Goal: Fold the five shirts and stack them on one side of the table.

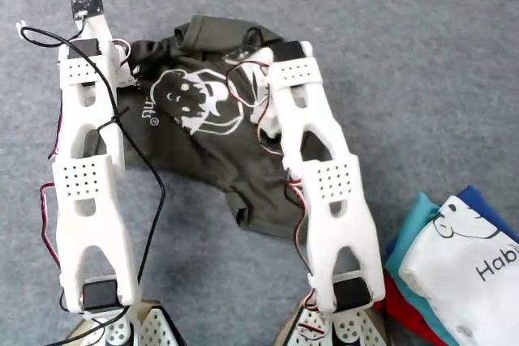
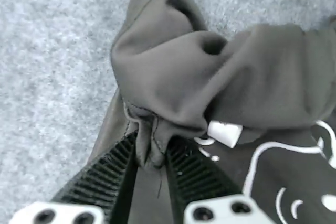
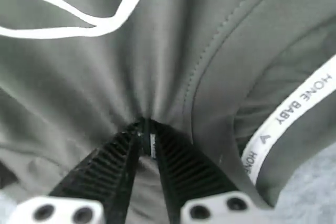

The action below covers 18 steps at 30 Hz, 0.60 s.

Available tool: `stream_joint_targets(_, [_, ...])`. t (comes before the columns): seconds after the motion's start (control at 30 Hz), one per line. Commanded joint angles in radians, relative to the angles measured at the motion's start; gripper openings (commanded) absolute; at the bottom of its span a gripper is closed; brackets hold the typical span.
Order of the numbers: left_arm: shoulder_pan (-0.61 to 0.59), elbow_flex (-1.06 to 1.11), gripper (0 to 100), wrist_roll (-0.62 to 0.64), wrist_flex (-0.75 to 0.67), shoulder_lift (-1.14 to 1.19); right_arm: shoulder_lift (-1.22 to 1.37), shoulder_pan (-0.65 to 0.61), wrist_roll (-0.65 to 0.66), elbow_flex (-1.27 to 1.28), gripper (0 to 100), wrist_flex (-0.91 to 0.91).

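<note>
A dark olive shirt [image 1: 203,131] with a white cartoon print lies crumpled in the middle of the grey table, between the two white arms. My left gripper [image 2: 150,153] is shut on a bunched fold of this shirt [image 2: 210,77] near its far left corner. My right gripper [image 3: 146,137] is pinched shut on the shirt's fabric [image 3: 131,61] close to the collar tape. In the high view the left gripper [image 1: 122,66] sits at the shirt's upper left and the right gripper [image 1: 261,66] at its upper right.
A stack of folded shirts [image 1: 454,269], white on top over teal, blue and red, lies at the near right corner. Grey table cloth [image 1: 422,79] stretches open to the far right. A black cable [image 1: 154,192] loops beside the left arm.
</note>
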Motion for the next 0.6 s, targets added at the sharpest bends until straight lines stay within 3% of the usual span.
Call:
stream_joint_targets(0.0, [-0.009,-0.046,2,-0.043,0.009,-0.019,-0.124,0.024,0.014,0.216,0.5,0.020])
stream_joint_targets(0.17, [0.002,-0.124,2,-0.084,0.083,-0.012,-0.340,0.022,0.055,0.542,0.5,-0.015])
stream_joint_targets(0.43, [0.005,-0.163,2,-0.133,0.126,-0.010,-0.791,0.005,0.100,1.167,0.5,-0.222])
stream_joint_targets(0.57, [0.005,-0.158,2,-0.133,0.126,-0.010,-1.029,0.012,0.149,1.276,0.5,-0.245])
